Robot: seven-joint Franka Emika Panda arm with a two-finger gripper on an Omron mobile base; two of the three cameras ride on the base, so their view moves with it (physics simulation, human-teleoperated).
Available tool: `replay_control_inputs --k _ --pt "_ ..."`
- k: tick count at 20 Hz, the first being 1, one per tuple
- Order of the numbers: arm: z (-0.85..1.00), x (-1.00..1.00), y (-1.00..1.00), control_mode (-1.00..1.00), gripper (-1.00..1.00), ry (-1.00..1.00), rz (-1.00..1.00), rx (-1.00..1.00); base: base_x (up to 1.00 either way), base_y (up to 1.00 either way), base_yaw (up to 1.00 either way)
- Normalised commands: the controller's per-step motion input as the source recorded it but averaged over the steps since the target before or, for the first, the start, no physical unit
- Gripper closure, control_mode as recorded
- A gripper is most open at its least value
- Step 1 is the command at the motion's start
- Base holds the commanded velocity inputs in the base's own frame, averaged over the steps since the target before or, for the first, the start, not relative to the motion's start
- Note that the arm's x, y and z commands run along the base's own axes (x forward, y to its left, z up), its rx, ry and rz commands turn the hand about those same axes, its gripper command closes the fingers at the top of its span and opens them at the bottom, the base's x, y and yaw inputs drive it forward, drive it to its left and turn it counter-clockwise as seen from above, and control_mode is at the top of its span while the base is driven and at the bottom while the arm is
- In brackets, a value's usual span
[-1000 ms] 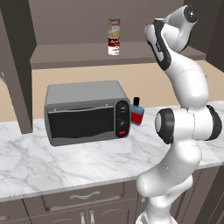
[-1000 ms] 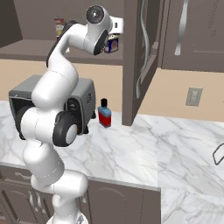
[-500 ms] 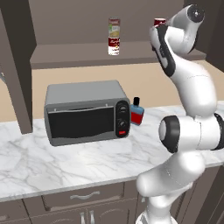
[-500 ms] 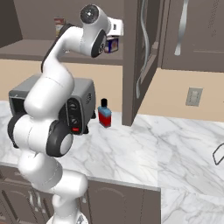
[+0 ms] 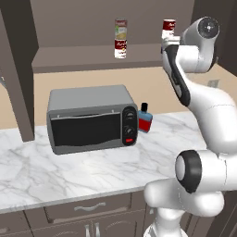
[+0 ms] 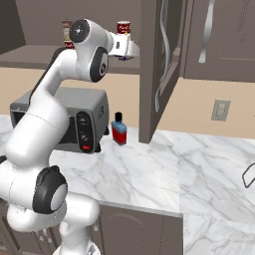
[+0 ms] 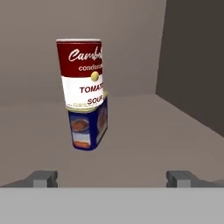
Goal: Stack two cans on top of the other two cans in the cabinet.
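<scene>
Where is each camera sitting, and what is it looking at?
Left base view: behind the arm on its left, facing the cabinet, microwave and the cream-green can on a red-and-white can; the white arm rises at right.
Right base view: behind on its right, facing the same counter; the arm rises at left.
Hand view: on the hand, facing a red-and-white can atop the blue can; the open end effector shows below.
Both base views share the microwave and red bottle.

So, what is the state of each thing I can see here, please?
Gripper: open, holding nothing.
Red-and-white can: upright, stacked on the blue can.
Cream can: stacked on another red-and-white can.
Cabinet: open.
Toaster oven: door closed.
</scene>
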Motion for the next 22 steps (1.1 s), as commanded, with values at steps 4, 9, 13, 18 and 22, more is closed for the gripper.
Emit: replay_control_inputs --k 4,9,13,18,22 --pt "-0.14 -0.86 0.16 -1.00 -1.00 0.00 -0.03 0.06 0.00 0.00 0.00" --pt "-0.12 -0.90 0.17 -1.00 -1.00 0.00 0.00 0.09 0.00 0.00 0.00" --pt "-0.16 -0.89 0.19 -1.00 -1.00 0.02 0.00 0.11 0.00 0.00 0.00" --pt "-0.38 -0.78 0.27 -1.00 -1.00 0.02 0.00 0.09 0.00 0.00 0.00" --pt "-0.68 -0.56 0.38 -1.00 -1.00 0.01 0.03 0.02 0.00 0.00 0.00"
